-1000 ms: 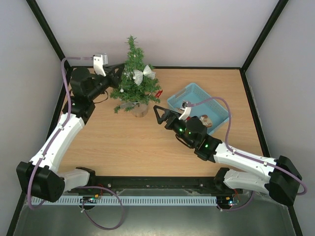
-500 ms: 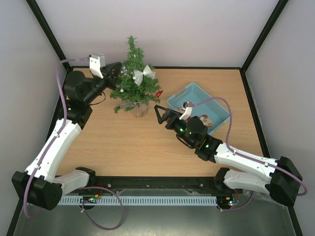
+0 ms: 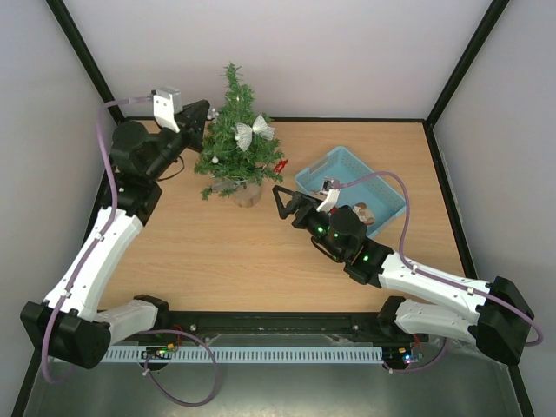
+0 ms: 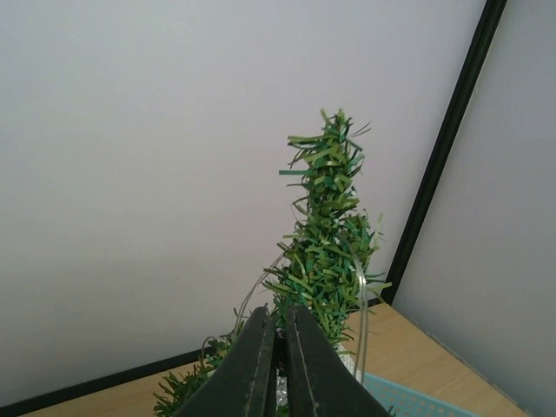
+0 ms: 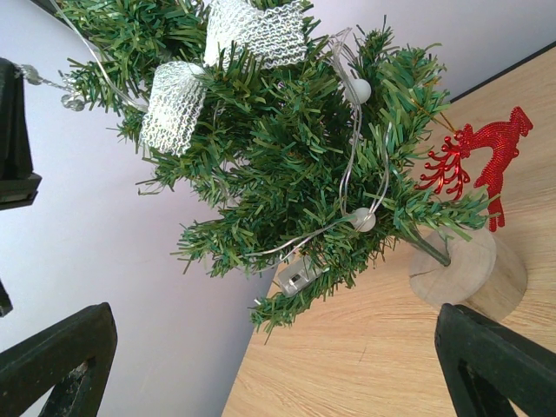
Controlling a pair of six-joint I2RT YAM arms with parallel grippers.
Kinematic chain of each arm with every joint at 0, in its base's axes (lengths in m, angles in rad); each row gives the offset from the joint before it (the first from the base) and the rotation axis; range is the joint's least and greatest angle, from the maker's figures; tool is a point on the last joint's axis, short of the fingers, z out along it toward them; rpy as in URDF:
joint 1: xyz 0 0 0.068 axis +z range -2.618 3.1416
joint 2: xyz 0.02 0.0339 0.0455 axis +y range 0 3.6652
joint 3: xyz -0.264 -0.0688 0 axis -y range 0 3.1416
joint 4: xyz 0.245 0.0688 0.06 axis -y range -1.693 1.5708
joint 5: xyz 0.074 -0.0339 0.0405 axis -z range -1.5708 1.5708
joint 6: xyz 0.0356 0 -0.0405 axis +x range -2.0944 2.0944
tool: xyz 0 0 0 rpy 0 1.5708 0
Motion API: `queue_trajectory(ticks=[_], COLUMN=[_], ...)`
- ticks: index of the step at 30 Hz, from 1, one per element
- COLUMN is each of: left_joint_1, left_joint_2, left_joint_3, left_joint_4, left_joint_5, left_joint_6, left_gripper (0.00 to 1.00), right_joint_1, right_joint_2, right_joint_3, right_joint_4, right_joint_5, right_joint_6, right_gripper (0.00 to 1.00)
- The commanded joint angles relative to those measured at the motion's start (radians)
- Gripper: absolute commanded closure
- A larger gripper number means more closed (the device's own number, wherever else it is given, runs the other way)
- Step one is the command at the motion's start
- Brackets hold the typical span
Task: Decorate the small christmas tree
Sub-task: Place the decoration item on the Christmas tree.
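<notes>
Small christmas tree (image 3: 234,143) sits at 11 o'clock on the table (image 3: 261,252), upright on a wooden base (image 5: 469,269). Left gripper (image 3: 204,113) is raised to its upper branches, tree at its 3 o'clock. In the left wrist view the left gripper (image 4: 278,314) has its fingers pressed together on a bit of glittery silver strand (image 4: 278,395), pointed treetop (image 4: 326,252) just beyond. Right gripper (image 3: 278,200) is mid-table, well apart from the tree, which is at its 11 o'clock. Its fingers are spread wide with nothing between them (image 5: 274,347). Right wrist view of the tree (image 5: 287,148) shows silver mesh bows (image 5: 252,30), wire with white beads (image 5: 358,90) and a red reindeer (image 5: 478,161) at 3 o'clock. Blue basket (image 3: 321,165) is at 2 o'clock from the right gripper
</notes>
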Motion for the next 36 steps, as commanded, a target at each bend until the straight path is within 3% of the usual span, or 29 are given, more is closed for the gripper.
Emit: queue_trajectory(ticks=[1,24,32,36], left_joint_1=[-0.003,-0.006,-0.006,-0.006], left_joint_2=[0.026,0.038,0.018,0.005], left_joint_3=[0.003,-0.128,-0.118,-0.107], left_joint_4=[0.072,0.171,0.160,0.140], left_joint_5=[0.012,0.101,0.078,0.072], left_joint_6=[-0.002,-0.004,-0.018,-0.019], left_gripper=[0.95,0.93,0.81,0.70], right_joint_1=[0.003,0.003,0.003,0.003], right_joint_2=[-0.027,-0.040,-0.069,-0.112], right_joint_3=[0.033,0.010,0.015,0.014], right_joint_4=[-0.008,0.009,-0.039,-0.090], right_joint_5=[0.012,0.028,0.060,0.112], right_joint_6=[-0.014,-0.016,-0.052,-0.094], right_gripper=[0.02,0.02,0.02,0.02])
